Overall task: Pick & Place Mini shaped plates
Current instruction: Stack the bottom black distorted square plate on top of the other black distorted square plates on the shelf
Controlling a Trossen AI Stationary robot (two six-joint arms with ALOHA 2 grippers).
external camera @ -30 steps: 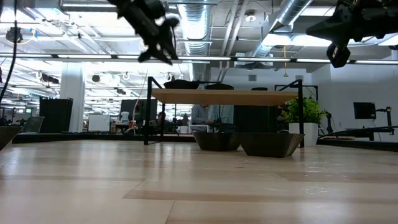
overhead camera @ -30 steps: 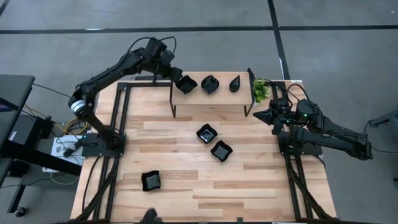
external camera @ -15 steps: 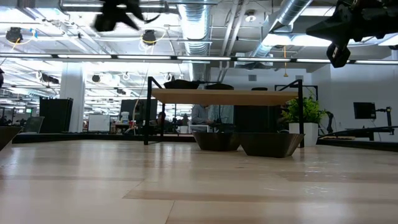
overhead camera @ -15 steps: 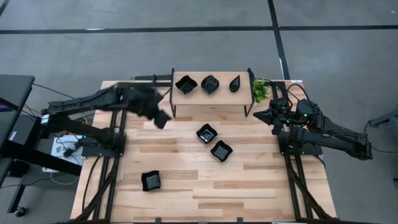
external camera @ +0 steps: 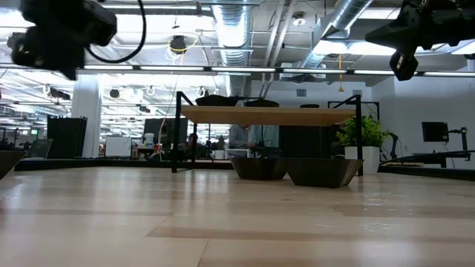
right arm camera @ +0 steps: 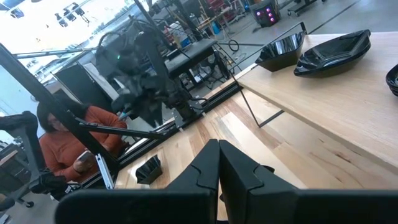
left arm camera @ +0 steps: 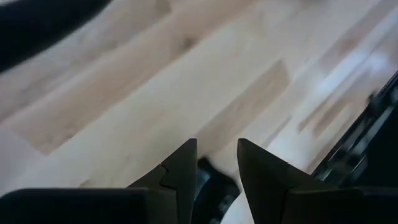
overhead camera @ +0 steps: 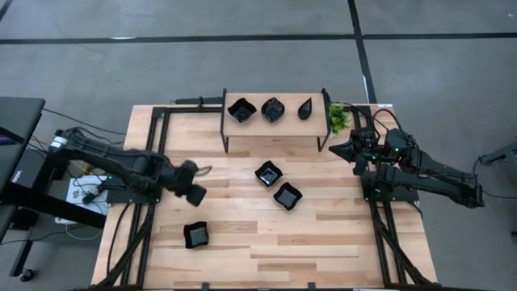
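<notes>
Glossy black mini plates are scattered in two groups here. Three sit in a row on top of the little raised shelf [overhead camera: 275, 129] at the far side of the wooden table [overhead camera: 323, 234]: a wavy square plate [overhead camera: 241, 110], a rounded leaf-like plate [overhead camera: 273, 109] and a teardrop plate [overhead camera: 305, 108]. Down on the tabletop there are three more: two squarish ones, the upper middle plate [overhead camera: 268, 173] and the lower middle plate [overhead camera: 287, 195], close together near the middle, and a lone plate [overhead camera: 196, 235] well apart toward the near-left.

The left gripper [overhead camera: 192, 184] hangs above the left part of the table, between the shelf and that lone plate, not touching anything. In its wrist view the fingers [left arm camera: 184, 171] stand partly apart with nothing between them, just wood grain beyond and a dark plate edge peeking in the gap.

The right gripper [overhead camera: 336, 149] is parked at the right edge of the table beside the small green plant [overhead camera: 337, 118], fingers pressed together, holding nothing. A person in an orange top [right arm camera: 62, 143] sits beyond the table.
</notes>
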